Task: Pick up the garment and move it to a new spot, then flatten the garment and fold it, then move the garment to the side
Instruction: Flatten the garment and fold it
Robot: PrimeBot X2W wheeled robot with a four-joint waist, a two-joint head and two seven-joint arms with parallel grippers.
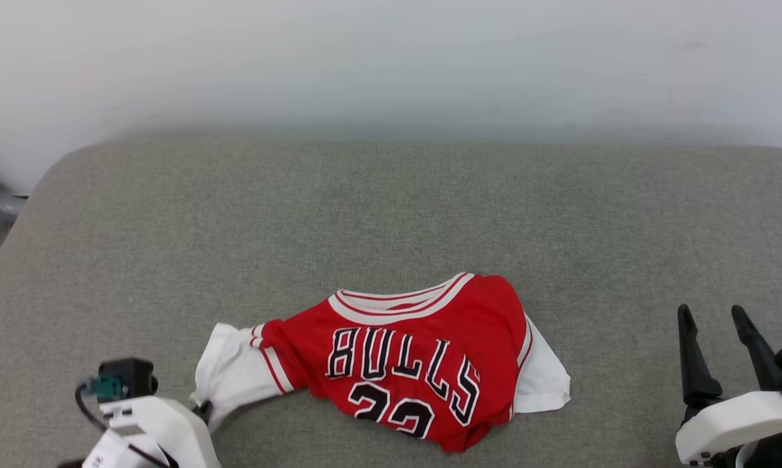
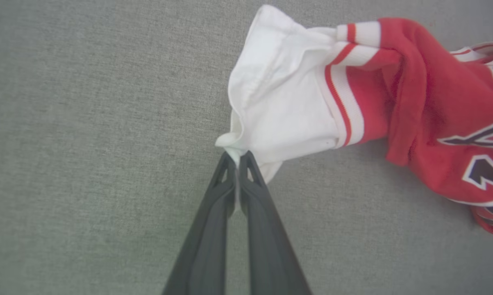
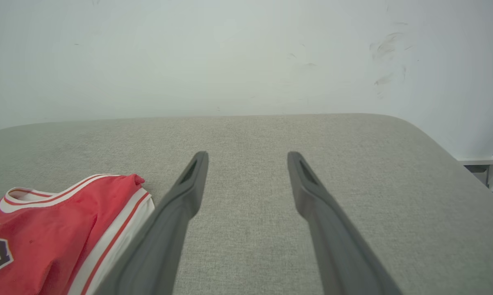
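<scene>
Against a pale wall [image 1: 391, 58], a wide grey fabric surface [image 1: 391, 208] carries everything. The garment [image 1: 423, 351] lies crumpled near the surface's front edge, about midway across. Its red front faces up, with BULLS and part of the number 23 showing and the striped collar toward the wall. The right gripper [image 1: 711, 311] sits well apart to the garment's right, its 2 fingers spread wide around nothing. The left gripper [image 2: 238, 157] is pinched tight on the edge of the left white sleeve [image 2: 279, 102].
</scene>
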